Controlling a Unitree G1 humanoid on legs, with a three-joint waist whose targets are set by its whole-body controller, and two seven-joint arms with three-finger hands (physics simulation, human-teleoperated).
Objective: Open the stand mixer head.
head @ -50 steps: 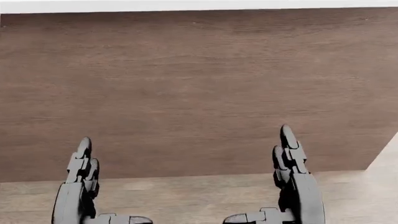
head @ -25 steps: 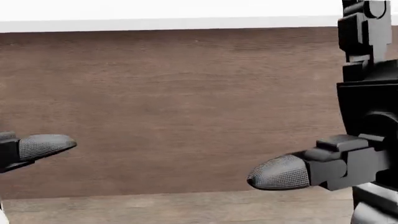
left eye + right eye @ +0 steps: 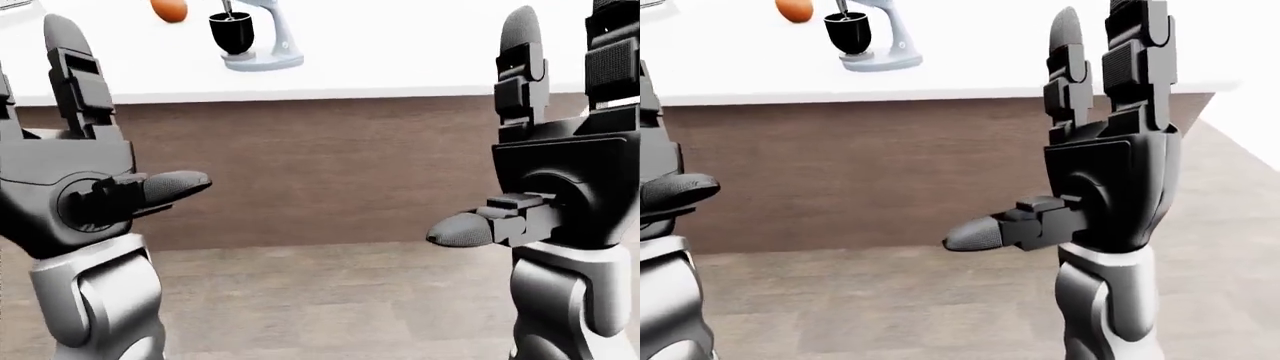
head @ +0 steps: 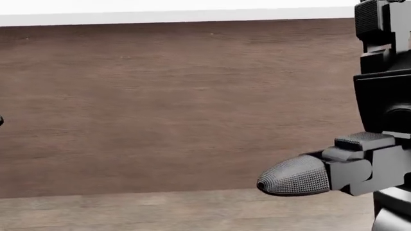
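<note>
The stand mixer (image 3: 262, 39) is pale blue-grey with a black bowl (image 3: 232, 31). It stands far off on the white counter top (image 3: 420, 52), at the top left of the left-eye view; it also shows in the right-eye view (image 3: 872, 37). Its head is cut off by the top edge. My left hand (image 3: 125, 112) and right hand (image 3: 480, 127) are raised close to the camera, well short of the counter. Both are open and empty, fingers up and thumbs pointing inward. The head view shows my right hand (image 4: 295, 179) against the counter's face, and only the tip of my left thumb at the left edge.
The counter has a brown wooden face (image 3: 320, 165) that fills the middle of the views. An orange round object (image 3: 170, 9) lies on the counter left of the mixer. Light wood floor (image 3: 330, 300) lies between me and the counter. The counter ends at the right (image 3: 1210, 97).
Both hands have risen from low in the head view to high and close to the camera. The left thumb has slid almost out of the head view's left edge. The counter's top edge has shifted slightly up.
</note>
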